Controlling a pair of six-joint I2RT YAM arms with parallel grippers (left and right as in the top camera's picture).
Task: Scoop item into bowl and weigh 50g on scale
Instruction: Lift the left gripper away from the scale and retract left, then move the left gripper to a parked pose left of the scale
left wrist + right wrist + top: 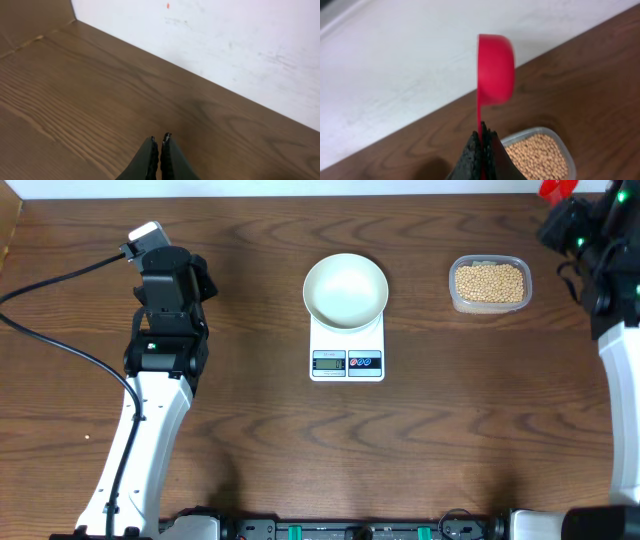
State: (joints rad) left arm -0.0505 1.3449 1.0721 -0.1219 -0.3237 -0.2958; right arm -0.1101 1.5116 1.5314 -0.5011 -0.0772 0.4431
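Beans [489, 283] filling clear container [452, 285], far right on tabletop [250, 440]. White bowl [345, 290] sitting on scale [346, 362], centre, well apart from container. R hand [481, 136] pinched on red scoop [495, 67] handle, cup uppermost, near container. L hand [160, 141] closed, tips together, far left over bare wood.

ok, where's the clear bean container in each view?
Overhead: the clear container of beans sits upper right, to the right of the scale.
Left wrist: not in it; only the table and white wall show.
Right wrist: bottom edge, right of centre, just past the right gripper, which is shut on the red scoop.
Shared landmark: the line where the table meets the white wall.
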